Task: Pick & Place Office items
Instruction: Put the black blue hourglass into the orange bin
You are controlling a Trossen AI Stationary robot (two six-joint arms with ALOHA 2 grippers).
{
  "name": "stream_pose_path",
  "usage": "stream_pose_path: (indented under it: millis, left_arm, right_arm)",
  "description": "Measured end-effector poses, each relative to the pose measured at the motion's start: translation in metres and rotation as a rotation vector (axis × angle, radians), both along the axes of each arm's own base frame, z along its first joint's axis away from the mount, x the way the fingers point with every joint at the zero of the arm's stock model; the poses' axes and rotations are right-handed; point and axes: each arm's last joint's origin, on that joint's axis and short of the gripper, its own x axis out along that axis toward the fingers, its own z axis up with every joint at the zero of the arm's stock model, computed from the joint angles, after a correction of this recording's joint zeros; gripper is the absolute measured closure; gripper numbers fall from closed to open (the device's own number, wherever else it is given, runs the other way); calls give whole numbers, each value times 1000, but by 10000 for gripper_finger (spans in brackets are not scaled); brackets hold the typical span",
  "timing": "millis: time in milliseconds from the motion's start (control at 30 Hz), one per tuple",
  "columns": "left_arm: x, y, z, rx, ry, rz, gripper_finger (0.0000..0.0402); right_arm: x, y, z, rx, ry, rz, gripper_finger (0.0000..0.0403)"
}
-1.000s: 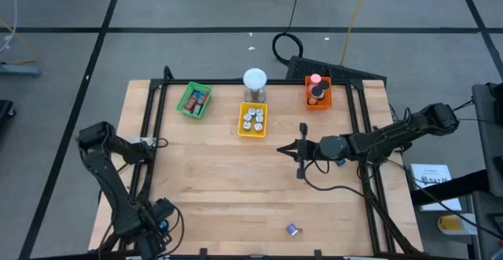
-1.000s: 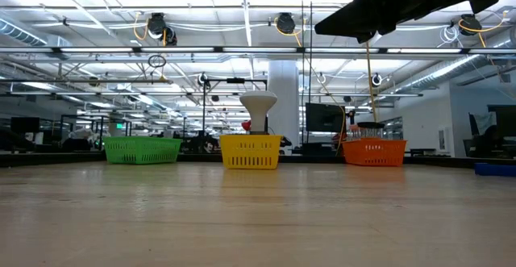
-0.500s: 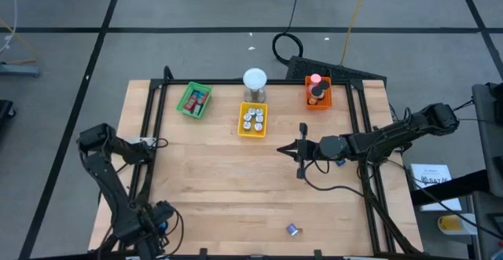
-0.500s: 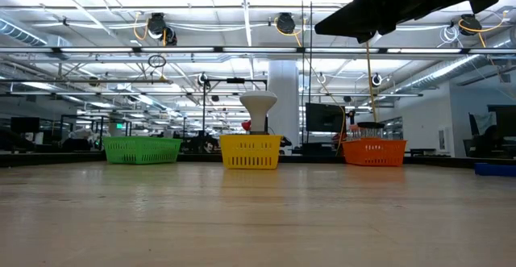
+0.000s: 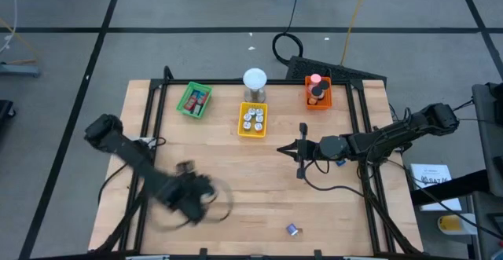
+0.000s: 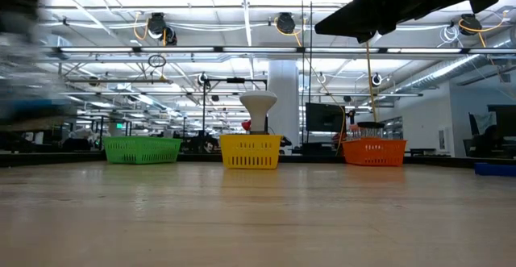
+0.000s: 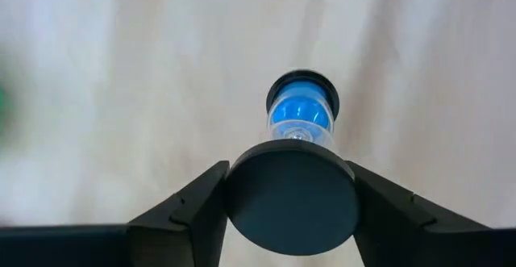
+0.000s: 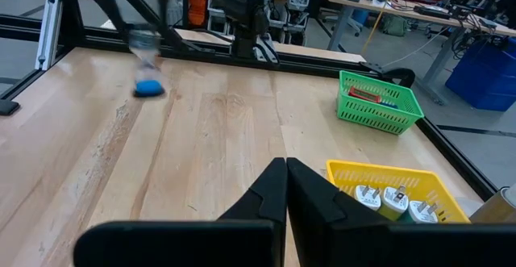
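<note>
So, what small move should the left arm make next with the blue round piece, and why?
Probably carry it, gripped as it is, toward the trays at the far edge. The left gripper is clamped on the blue round piece over bare wood, well short of the green tray. Which tray suits it, I cannot tell.

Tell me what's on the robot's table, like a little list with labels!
left fingers: closed on a blue and black item, over the left part of the table
right fingers: shut, empty, over the middle-right
trays: green tray, yellow tray, orange tray, along the far edge
loose bit: small, bluish, near the front edge
</note>
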Motion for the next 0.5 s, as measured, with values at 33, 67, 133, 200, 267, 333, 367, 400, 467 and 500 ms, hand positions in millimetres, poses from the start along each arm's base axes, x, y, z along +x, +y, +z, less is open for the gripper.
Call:
stream_pose_path:
  millis: [33,67,133,200,267,333,367,400,467,500]
  left_arm:
    - [12,11,2,19,-17,-40,191]
    - [25,24,5,36,-40,-70,191]
    - [51,48,11,42,-107,-137,191]
    - [73,72,13,43,-171,-192,191]
    - [92,97,13,40,-224,-224,191]
    - [106,118,10,27,-258,-240,191]
    - [113,127,6,25,-262,-247,191]
    - [119,134,1,26,-264,-253,191]
    - [128,142,-9,7,-256,-279,191]
    - [133,145,-14,2,-245,-289,191]
  right_arm:
    - [0,0,0,0,0,0,401]
    - [0,0,0,0,0,0,401]
    - [0,0,0,0,0,0,401]
    - [0,0,0,-1,1,0,401]
    - [0,0,-1,-2,6,0,401]
    - [0,0,-1,-4,13,0,401]
    - [0,0,-1,-4,14,0,401]
    - [0,0,-1,-5,14,0,401]
    - [0,0,-2,-6,16,0,401]
    - [0,0,-2,-6,16,0,401]
